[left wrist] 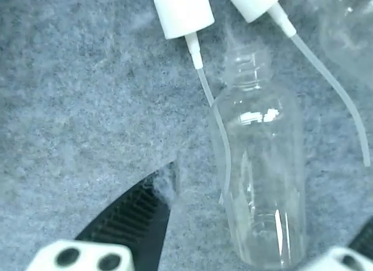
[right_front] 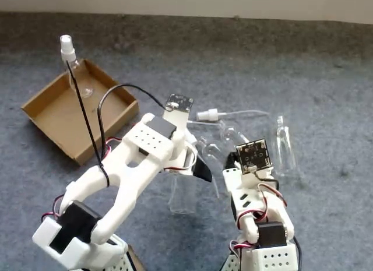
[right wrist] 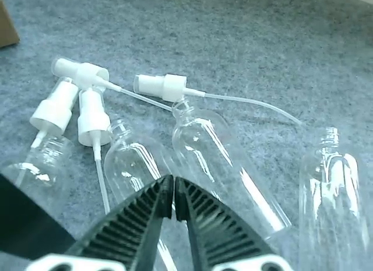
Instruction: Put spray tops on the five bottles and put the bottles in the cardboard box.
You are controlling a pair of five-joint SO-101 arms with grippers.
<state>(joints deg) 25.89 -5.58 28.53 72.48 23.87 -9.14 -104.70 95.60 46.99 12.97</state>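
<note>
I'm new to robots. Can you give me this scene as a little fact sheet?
Box: cardboard box holds one capped bottle, upright
Loose bottles: four open bottles, lying down
Spray tops: four, loose beside the bottles
Left pincer: open, straddling one open bottle
Right pincer: shut, empty, above the bottles

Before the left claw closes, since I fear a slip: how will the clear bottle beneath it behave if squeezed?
The clear bottle looks empty, so it is probably light. It lies on its rounded side, so a nudge could roll it, though the fuzzy grey carpet may slow that. Its glossy wall might slip when gripped.
</note>
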